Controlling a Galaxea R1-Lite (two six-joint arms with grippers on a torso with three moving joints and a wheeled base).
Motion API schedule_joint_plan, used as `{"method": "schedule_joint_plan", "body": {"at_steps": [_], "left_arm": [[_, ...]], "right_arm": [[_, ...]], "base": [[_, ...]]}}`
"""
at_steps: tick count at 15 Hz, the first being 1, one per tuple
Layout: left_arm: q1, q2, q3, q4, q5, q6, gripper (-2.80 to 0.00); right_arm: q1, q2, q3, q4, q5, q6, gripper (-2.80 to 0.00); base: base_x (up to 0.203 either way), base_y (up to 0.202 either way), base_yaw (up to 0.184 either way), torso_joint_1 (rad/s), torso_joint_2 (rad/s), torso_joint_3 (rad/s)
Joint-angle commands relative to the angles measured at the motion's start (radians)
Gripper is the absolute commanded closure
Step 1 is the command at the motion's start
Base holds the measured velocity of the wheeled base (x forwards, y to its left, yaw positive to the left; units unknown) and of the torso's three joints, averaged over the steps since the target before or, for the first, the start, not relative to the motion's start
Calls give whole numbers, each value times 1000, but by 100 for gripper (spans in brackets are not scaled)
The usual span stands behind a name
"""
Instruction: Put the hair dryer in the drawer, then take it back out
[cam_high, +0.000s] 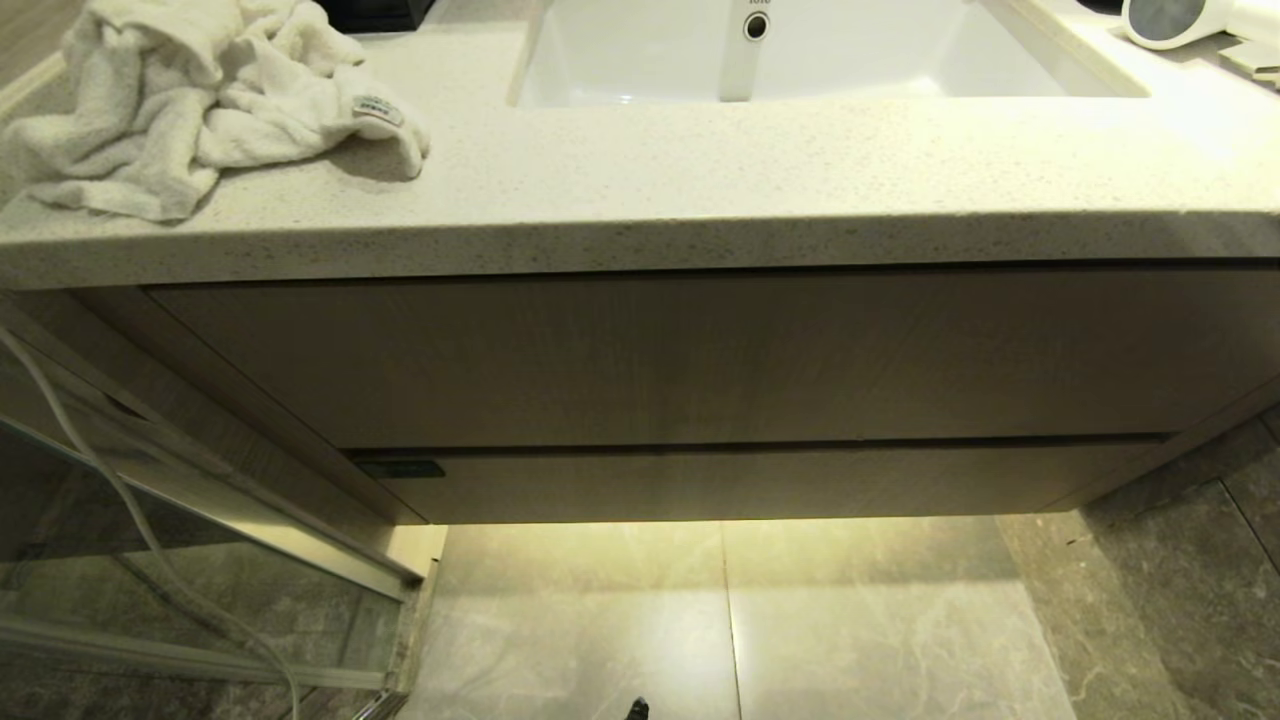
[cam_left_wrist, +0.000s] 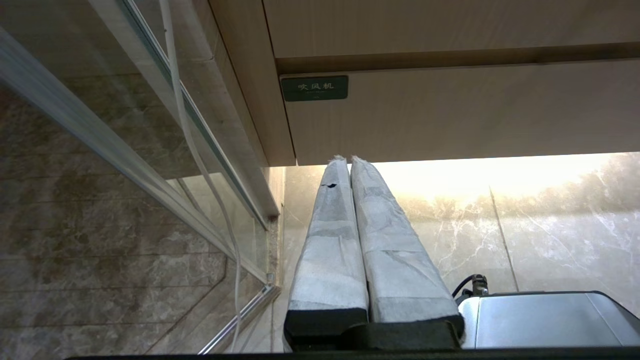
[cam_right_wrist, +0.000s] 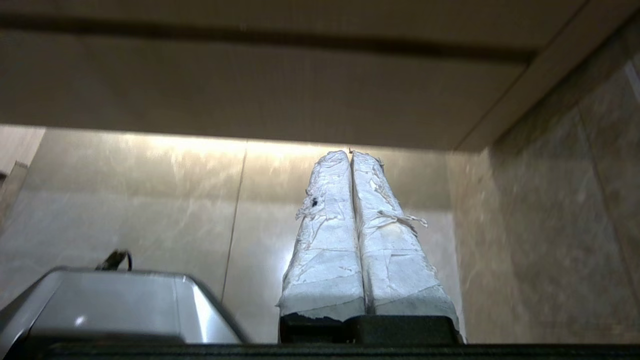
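The white hair dryer (cam_high: 1178, 20) lies on the counter at the far right, beside the sink, its grey round end toward me. The drawer (cam_high: 760, 482) is pushed in flush under the taller wood-grain panel, with its small dark label (cam_high: 400, 468) at the left corner; the label (cam_left_wrist: 314, 88) also shows in the left wrist view. My left gripper (cam_left_wrist: 348, 159) hangs low below the drawer (cam_left_wrist: 465, 110), shut and empty. My right gripper (cam_right_wrist: 349, 153) is also low beneath the drawer (cam_right_wrist: 250, 85), shut with nothing in it. Neither arm shows in the head view.
A crumpled white towel (cam_high: 200, 100) lies on the speckled counter (cam_high: 700, 200) at the left. The white sink (cam_high: 800, 60) sits at the back middle. A glass shower panel (cam_high: 150, 540) with a white cord (cam_high: 130, 510) stands on the left. Marble floor (cam_high: 730, 620) runs below.
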Motion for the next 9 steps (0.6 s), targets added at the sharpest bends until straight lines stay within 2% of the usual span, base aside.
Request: {"method": "schedule_joint_plan", "body": {"at_steps": [1,5,9], "left_arm": [[0,1,2,-1,0,0,0],[0,1,2,-1,0,0,0],[0,1,2,-1,0,0,0]], "right_arm": [[5,-44,-27,125,-1,15,0],[5,-44,-3,56,-6,31,0],[5,-44,2,44,-2,-1,0]], "base": [[0,0,0,0,0,0],[0,0,0,0,0,0],[0,0,0,0,0,0]]}}
